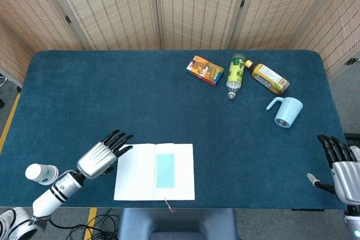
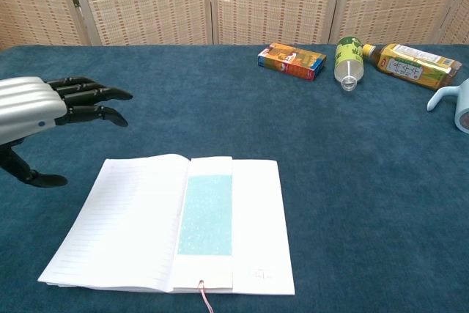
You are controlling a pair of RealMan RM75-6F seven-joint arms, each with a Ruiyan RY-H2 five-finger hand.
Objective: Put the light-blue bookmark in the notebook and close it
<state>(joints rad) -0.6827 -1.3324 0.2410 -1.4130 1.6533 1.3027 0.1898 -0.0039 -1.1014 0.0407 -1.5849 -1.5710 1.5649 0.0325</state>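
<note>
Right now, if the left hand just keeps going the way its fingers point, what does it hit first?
Probably nothing soon. The left hand points up and right, away from the robot, and that line seems to pass just beyond the far-left corner of the open notebook. Then only bare table shows, though depth is hard to judge.

A table [image 1: 112, 94] covered in dark blue cloth carries everything. An open notebook [image 1: 134, 181] lies flat at the middle of the near edge, the light-blue bookmark [image 1: 164, 170] resting on its pages. A small white cup [image 1: 39, 173] lies near the near left corner. Toward the far right, a small orange box [image 1: 205, 70], a clear bottle with a green label [image 1: 235, 75] and a yellow-labelled bottle [image 1: 270, 78] lie on their sides in a row. A light-blue mug [image 1: 286, 111] lies tipped over just nearer than them.
</note>
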